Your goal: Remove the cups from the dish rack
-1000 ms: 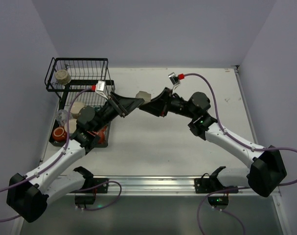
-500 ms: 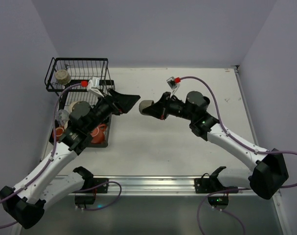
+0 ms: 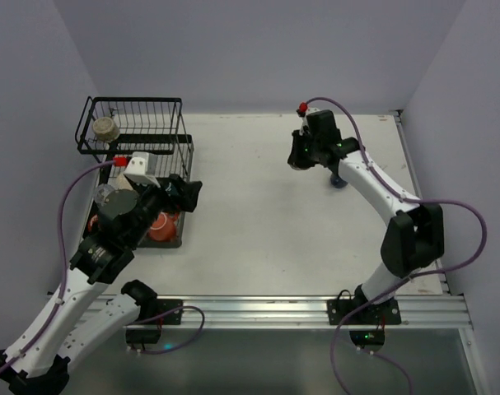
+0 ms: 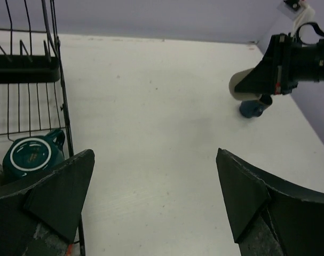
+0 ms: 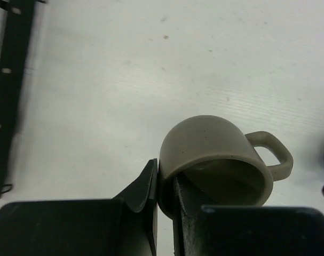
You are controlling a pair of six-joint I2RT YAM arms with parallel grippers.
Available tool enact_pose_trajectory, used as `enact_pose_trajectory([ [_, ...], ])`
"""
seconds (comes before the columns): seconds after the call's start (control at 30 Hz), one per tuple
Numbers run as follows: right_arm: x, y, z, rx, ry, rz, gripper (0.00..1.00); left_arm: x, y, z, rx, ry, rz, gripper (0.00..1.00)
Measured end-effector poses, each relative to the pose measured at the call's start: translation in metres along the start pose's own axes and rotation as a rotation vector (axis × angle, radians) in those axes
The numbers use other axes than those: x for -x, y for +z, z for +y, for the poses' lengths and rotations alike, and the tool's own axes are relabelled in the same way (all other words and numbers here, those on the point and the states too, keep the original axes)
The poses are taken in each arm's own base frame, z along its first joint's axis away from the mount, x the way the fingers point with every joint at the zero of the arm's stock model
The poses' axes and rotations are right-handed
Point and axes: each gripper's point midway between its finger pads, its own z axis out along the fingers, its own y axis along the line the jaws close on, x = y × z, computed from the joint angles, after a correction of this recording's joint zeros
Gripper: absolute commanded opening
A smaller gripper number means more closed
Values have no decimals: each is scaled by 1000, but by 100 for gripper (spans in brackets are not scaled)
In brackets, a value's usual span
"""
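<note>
White table (image 3: 258,239), lilac walls (image 3: 233,49); right tool (image 5: 164,181) grips olive cup (image 5: 215,144).

We look down on a white bench (image 3: 258,239) enclosed by plain pale lilac walls (image 3: 258,49), evenly lit.

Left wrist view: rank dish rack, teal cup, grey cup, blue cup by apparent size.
1. dish rack, even though cropped
2. teal cup, nearest the camera
3. grey cup and blue cup: similar, far away, both partly hidden, so unranked
</note>
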Motion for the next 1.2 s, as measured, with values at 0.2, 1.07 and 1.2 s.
enact_pose_trajectory([
  [0.2, -33, 46, -48, -208, -72, 204, 0, -50, 2, 24, 46, 74, 98, 100],
  [1.07, -81, 85, -109, -338, -99, 420, 10, -45, 0, 44, 54, 91, 76, 100],
  [1.2, -82, 85, -109, -339, -98, 424, 13, -47, 2, 45, 54, 91, 83, 100],
])
